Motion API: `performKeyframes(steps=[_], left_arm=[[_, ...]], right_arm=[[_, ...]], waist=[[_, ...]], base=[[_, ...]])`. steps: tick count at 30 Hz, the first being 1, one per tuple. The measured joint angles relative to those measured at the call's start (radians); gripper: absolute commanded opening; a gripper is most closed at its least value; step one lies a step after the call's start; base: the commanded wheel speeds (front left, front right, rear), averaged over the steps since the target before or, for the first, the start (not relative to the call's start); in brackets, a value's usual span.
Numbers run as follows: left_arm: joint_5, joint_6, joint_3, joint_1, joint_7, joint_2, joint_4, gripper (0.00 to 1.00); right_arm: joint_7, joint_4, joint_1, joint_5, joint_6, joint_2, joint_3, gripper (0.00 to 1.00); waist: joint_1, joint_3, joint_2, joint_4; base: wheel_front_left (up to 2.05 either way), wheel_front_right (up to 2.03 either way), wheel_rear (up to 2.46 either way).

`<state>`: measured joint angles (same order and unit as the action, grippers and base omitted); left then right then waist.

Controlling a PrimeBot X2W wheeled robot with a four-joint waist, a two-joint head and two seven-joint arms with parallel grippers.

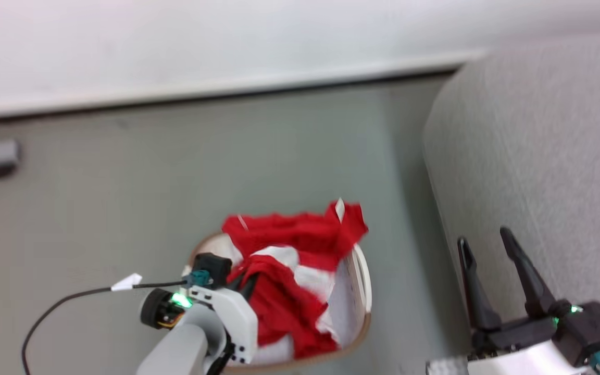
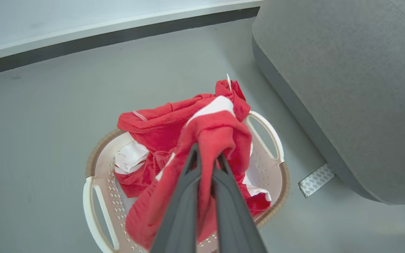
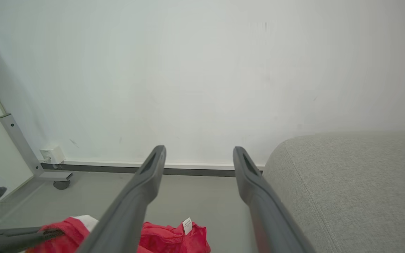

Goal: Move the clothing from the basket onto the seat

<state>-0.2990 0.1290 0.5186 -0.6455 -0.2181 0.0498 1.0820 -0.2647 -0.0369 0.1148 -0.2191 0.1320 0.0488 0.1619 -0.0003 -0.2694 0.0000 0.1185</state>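
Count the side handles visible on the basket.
2. In the left wrist view, one handle sits at the basket's lower-left end, the other handle at its upper-right end, nearest the sofa. The clothing drapes over part of the rim, so it may hide more.

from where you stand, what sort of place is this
Probably a living room, or a mock-up of one: a big grey sofa, a laundry basket of red clothing on the bare grey floor, and a plain white wall with a skirting board.
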Motion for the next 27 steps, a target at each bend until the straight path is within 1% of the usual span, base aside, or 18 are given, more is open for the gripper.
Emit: performKeyframes(steps=[4, 10, 14, 20, 27], left_arm=[[-0.038, 0.001, 0.025, 0.026, 0.015, -0.001, -0.075, 0.0], [-0.057, -0.025, 0.034, 0.051, 0.045, 0.0, -0.187, 0.0], [-0.072, -0.039, 0.033, 0.083, 0.081, 0.017, -0.275, 0.0], [-0.08, -0.068, 0.029, 0.119, 0.143, 0.053, -0.458, 0.0], [-0.089, -0.105, 0.029, 0.171, 0.23, 0.097, -0.684, 0.0]], right_arm=[[0.0, -0.023, -0.041, 0.0, 0.0, 0.0, -0.009, 1.0], [0.0, -0.048, -0.072, 0.009, 0.0, 0.0, 0.003, 1.0], [0.0, -0.061, -0.084, 0.022, 0.0, 0.0, 0.023, 1.0], [0.0, -0.064, -0.097, 0.036, 0.0, 0.0, 0.036, 1.0], [0.0, -0.061, -0.094, 0.052, 0.0, 0.0, 0.057, 1.0]], waist=[[-0.0001, 0.091, 0.0, -0.02], [-0.0001, 0.197, 0.0, -0.047], [-0.0001, 0.25, 0.0, -0.052], [0.0, 0.298, 0.0, -0.05], [0.0001, 0.32, 0.0, -0.045]], base=[[0.0, 0.0, 0.0], [0.0, 0.0, 0.0], [0.0, 0.0, 0.0], [0.0, 0.0, 0.0], [0.0, 0.0, 0.0]])
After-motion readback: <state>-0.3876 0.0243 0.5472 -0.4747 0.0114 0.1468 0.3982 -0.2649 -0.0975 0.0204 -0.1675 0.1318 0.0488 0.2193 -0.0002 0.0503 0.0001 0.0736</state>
